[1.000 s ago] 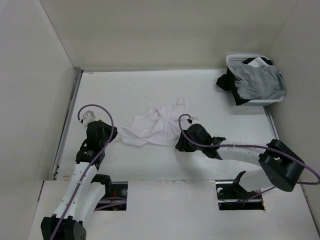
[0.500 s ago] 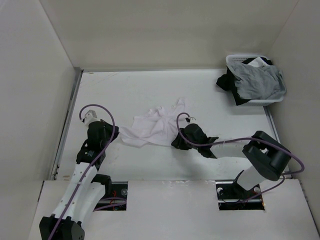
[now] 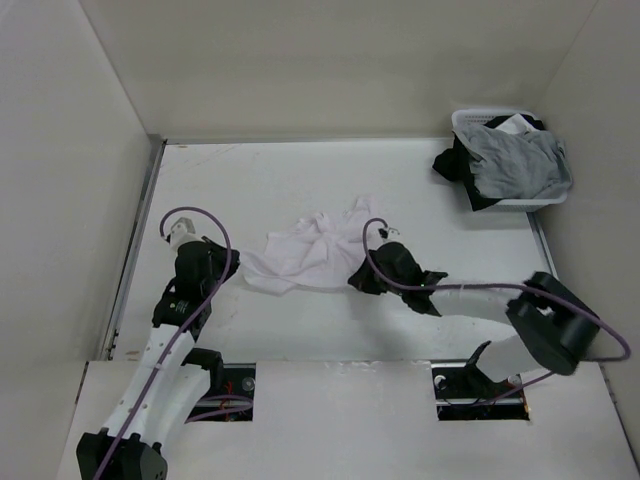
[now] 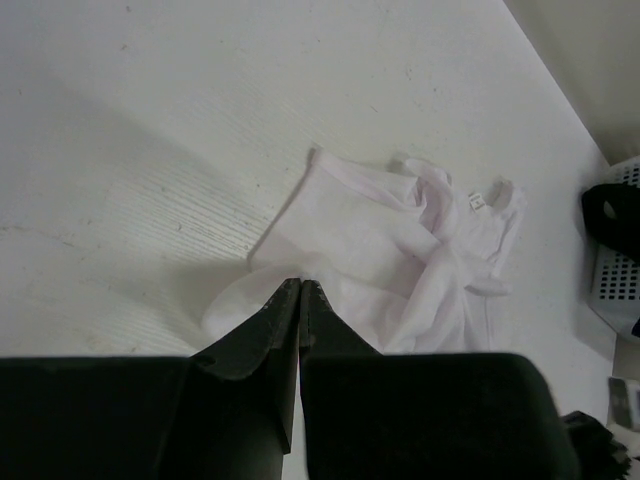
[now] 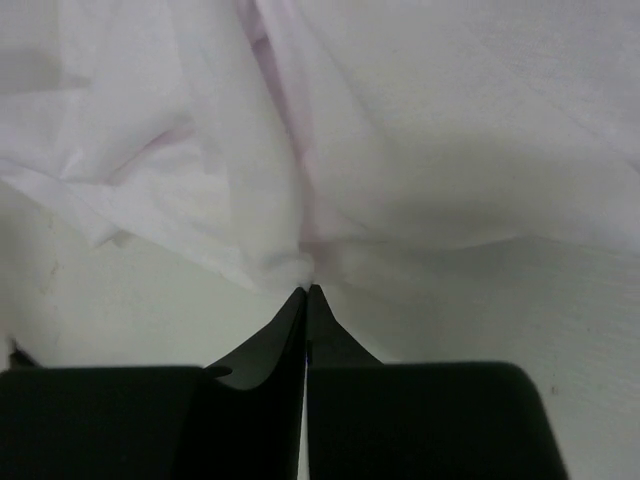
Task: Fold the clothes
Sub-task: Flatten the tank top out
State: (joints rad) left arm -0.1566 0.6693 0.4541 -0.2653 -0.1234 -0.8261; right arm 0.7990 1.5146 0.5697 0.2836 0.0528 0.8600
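White, thin and limp, the sleeveless top [image 3: 305, 255] lies crumpled mid-way across the table [image 3: 250, 180], probably light and best taken by its edges, where the left gripper [image 4: 300, 285] at 8 o'clock and the right gripper [image 5: 307, 290] at 4 o'clock each pinch fabric.

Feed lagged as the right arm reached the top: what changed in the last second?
The right gripper closed on the white top at its near right edge. The left gripper stayed shut on its left edge; the top and the basket kept their places.
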